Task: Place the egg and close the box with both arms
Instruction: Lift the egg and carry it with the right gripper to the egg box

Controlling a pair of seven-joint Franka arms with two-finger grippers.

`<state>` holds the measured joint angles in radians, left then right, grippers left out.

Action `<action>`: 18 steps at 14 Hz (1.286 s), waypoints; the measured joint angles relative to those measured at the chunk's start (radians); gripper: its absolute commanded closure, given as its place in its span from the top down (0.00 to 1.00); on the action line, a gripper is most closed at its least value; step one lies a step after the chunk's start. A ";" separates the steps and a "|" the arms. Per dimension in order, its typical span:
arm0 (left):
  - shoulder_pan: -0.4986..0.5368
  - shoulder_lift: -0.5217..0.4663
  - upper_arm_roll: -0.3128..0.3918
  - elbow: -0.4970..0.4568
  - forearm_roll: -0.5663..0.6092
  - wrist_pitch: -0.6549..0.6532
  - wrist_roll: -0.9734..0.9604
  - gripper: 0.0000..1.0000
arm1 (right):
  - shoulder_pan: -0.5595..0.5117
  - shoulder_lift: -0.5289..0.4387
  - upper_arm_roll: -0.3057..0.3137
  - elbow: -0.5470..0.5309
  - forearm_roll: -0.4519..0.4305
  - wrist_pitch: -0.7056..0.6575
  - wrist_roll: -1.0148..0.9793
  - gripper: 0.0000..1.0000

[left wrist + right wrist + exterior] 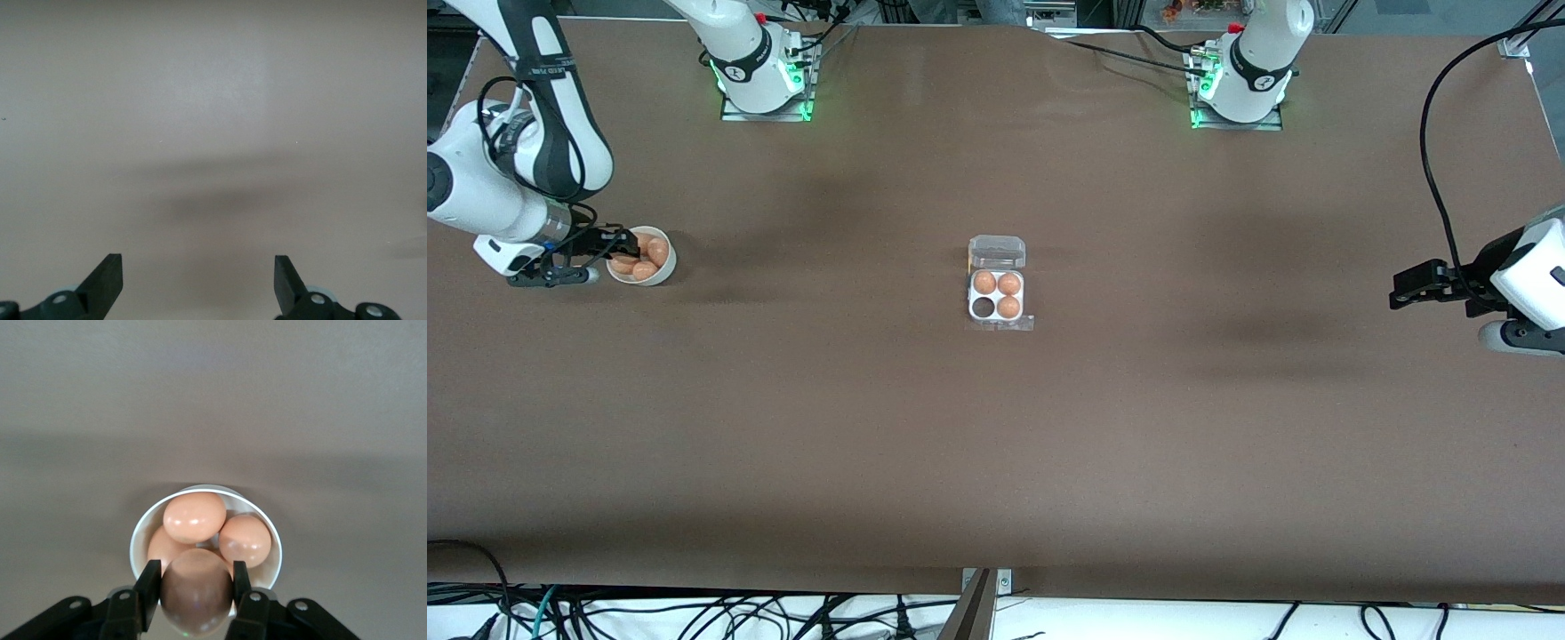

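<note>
Fingers (pixel 148 588) of the right end effector (pixel 195 593) clamp an egg (pixel 196 590) just over the bowl (pixel 269 535), at the right arm's end of the table (pixel 996 462). Lifting straight up first should clear the rim and the other eggs; a gentle, steady grip matters, since the shell is smooth. The box (pixel 997 295) sits mid-table, lid open, one cell empty. The left end effector (pixel 198 283) waits, spread wide, over bare table at the left arm's end.

Broad brown table (pixel 996 462); cables (pixel 694 613) apparently along its edge.
</note>
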<state>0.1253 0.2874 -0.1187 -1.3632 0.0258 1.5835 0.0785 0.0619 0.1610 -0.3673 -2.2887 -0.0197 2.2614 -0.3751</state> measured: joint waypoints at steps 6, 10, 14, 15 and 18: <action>0.000 0.000 0.000 0.000 0.000 0.000 0.000 1.00 | 0.232 0.003 0.010 0.207 0.002 -0.224 0.281 0.39; 0.001 0.000 0.000 0.000 0.000 0.000 0.000 1.00 | 0.469 0.056 0.018 0.302 0.024 -0.269 0.600 0.39; 0.001 0.000 0.000 0.000 0.000 0.000 0.000 1.00 | 0.639 0.174 0.019 0.434 0.133 -0.271 0.821 0.39; 0.001 0.000 0.000 0.000 0.000 0.000 0.000 1.00 | 0.671 0.212 0.019 0.477 0.162 -0.271 0.877 0.39; 0.001 0.000 0.000 0.000 0.000 0.000 0.000 1.00 | 0.767 0.338 0.020 0.620 0.253 -0.271 1.044 0.39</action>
<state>0.1260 0.2874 -0.1186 -1.3630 0.0258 1.5835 0.0785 0.8293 0.4986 -0.3476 -1.6691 0.2334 1.9906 0.6692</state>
